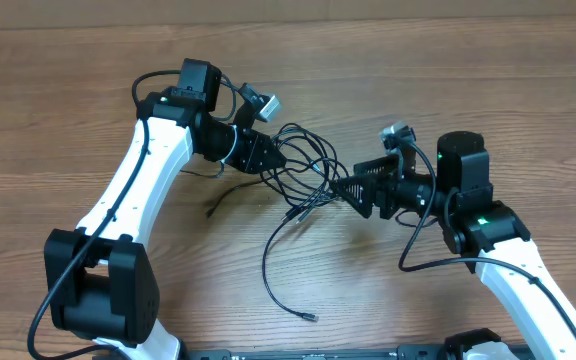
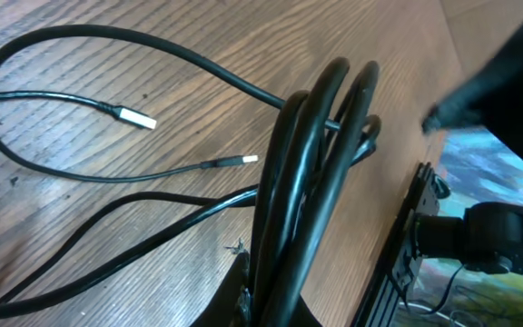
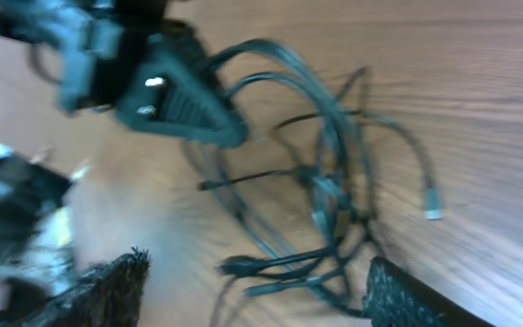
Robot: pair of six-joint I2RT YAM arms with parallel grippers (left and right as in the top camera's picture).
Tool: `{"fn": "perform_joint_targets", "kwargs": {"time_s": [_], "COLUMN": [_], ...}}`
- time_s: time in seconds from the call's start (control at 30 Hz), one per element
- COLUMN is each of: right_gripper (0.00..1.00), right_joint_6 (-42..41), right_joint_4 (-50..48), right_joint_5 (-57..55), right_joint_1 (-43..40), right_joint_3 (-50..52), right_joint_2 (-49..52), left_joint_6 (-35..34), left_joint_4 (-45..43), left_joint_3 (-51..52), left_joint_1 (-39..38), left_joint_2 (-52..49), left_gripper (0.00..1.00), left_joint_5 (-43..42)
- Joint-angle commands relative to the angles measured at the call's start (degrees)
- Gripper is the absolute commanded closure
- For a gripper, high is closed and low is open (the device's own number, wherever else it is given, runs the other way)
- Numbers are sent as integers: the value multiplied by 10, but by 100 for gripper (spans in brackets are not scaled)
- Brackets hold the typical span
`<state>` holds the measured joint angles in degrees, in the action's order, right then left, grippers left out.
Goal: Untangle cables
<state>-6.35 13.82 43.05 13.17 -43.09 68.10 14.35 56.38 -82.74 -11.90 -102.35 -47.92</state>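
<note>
The cables (image 1: 303,165) are thin black cords hanging in a tangle above the wooden table between my two arms. My left gripper (image 1: 273,155) is shut on a bundle of cable loops (image 2: 302,182), which rise from its jaws (image 2: 275,304). Two silver-tipped plugs (image 2: 139,118) show against the wood beyond. My right gripper (image 1: 340,187) faces the tangle from the right. Its fingers (image 3: 107,286) stand wide apart and open (image 3: 257,286). Blurred cable strands (image 3: 307,263) lie between and just ahead of them, with nothing clamped.
One long cord trails toward the front of the table and ends in a plug (image 1: 313,317). A short cord end (image 1: 211,212) shows left of the tangle. In the right wrist view the left gripper (image 3: 180,100) shows beyond the cables.
</note>
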Motion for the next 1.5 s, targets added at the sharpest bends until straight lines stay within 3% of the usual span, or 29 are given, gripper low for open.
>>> {"fn": "perform_joint_targets", "kwargs": {"time_s": [0.0,0.07,0.27,0.6,0.7,0.73,0.83,1.0,1.2,1.47], "right_gripper": [28,28,16,14,28,39,56,59,66,78], "right_joint_6": [44,69,114,129,129,129,129,129,128,126], "right_joint_4": [-1,-2,0,16,20,22,26,32,44,47], "right_joint_5": [-88,-89,-89,-92,-92,-92,-91,-91,-69,-59], "right_joint_1": [0,0,0,0,0,0,0,0,0,0], "right_joint_3": [-11,-11,-10,-10,-10,-10,-10,-10,-10,-10], "right_joint_2": [1,1,2,38,52,53,53,53,52,42], "left_joint_6": [31,37,37,32,32,32,32,32,-57,-70], "left_joint_4": [4,1,-4,-33,-33,-33,-35,-46,-80,-82], "left_joint_3": [1,1,1,1,1,1,1,1,1,1], "left_joint_1": [-2,-2,-10,-44,-44,-44,-42,-42,-42,-42], "left_joint_2": [-5,-5,-5,-5,-5,-5,-5,-5,-5,-5], "left_gripper": [96,96,96,96,96,96,96,96,96,96], "left_joint_5": [-63,-76,-101,-111,-111,-111,-110,-99,-21,-6]}}
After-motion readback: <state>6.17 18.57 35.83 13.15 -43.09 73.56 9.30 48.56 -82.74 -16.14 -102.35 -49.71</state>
